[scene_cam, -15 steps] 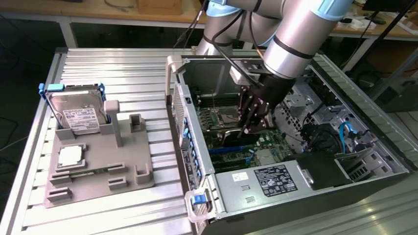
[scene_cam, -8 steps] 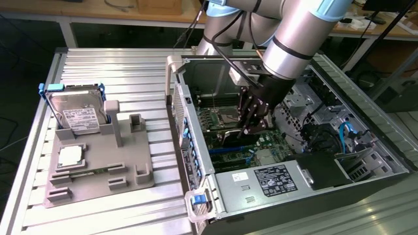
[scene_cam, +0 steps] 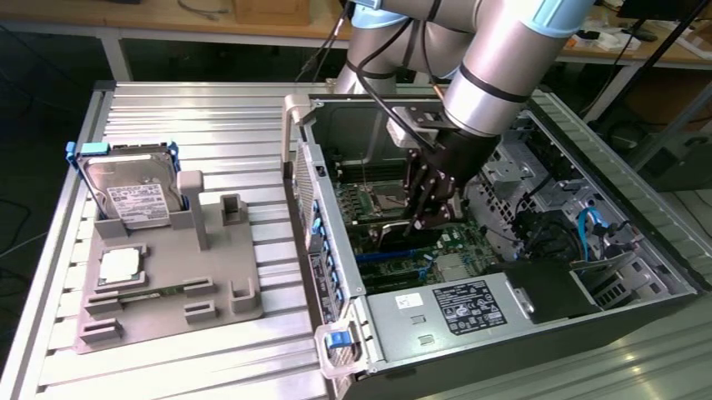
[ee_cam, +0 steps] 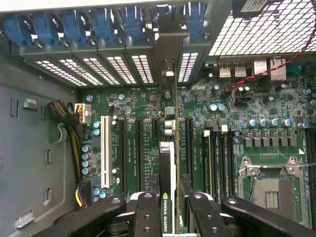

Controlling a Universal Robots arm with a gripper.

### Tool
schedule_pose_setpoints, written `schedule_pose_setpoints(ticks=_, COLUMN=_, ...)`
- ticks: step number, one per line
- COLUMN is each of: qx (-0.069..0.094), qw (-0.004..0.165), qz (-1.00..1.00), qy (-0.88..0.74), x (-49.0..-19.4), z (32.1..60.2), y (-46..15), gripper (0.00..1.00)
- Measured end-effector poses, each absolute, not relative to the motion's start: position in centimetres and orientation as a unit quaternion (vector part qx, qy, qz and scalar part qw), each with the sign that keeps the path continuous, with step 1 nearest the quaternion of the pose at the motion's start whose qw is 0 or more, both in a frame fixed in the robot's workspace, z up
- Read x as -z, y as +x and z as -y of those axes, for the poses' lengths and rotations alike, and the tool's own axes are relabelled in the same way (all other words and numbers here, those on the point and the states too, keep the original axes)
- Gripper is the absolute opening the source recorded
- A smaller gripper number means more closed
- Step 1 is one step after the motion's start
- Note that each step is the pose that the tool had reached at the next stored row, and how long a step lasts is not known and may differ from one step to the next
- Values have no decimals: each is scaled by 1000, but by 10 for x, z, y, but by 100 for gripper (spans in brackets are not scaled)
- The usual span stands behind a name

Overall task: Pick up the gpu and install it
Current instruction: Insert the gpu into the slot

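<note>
My gripper (scene_cam: pixel 428 208) is down inside the open computer case (scene_cam: pixel 333 250), shut on the gpu (ee_cam: pixel 167 168). In the wrist view the gpu is a thin black card seen edge-on between my fingers (ee_cam: pixel 148 212), with green lettering on its edge. It runs over the green motherboard (ee_cam: pixel 232 113) toward the rear slot openings, and its grey bracket (ee_cam: pixel 168 54) stands against the case's back wall among the blue clips (ee_cam: pixel 106 24). In the exterior view the gpu (scene_cam: pixel 398 236) sits low over the board's expansion slots. Whether it is seated in a slot I cannot tell.
A grey holder (scene_cam: pixel 167 292) on the slatted table carries the silver hard drive (scene_cam: pixel 133 196) with blue handles and a small square chip (scene_cam: pixel 119 265). Inside the case are the CPU socket (ee_cam: pixel 269 190), a grey power supply (scene_cam: pixel 468 304) and drive cages (scene_cam: pixel 556 200).
</note>
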State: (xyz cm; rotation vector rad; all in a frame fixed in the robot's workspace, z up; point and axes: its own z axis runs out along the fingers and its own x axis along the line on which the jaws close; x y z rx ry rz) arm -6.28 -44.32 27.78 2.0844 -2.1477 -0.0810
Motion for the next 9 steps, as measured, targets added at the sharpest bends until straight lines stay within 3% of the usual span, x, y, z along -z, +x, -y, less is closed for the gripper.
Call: schedule_pose_setpoints(ticks=9, qx=27, qw=74, qz=715, qy=694, x=-271, z=443, y=-66, gripper=27)
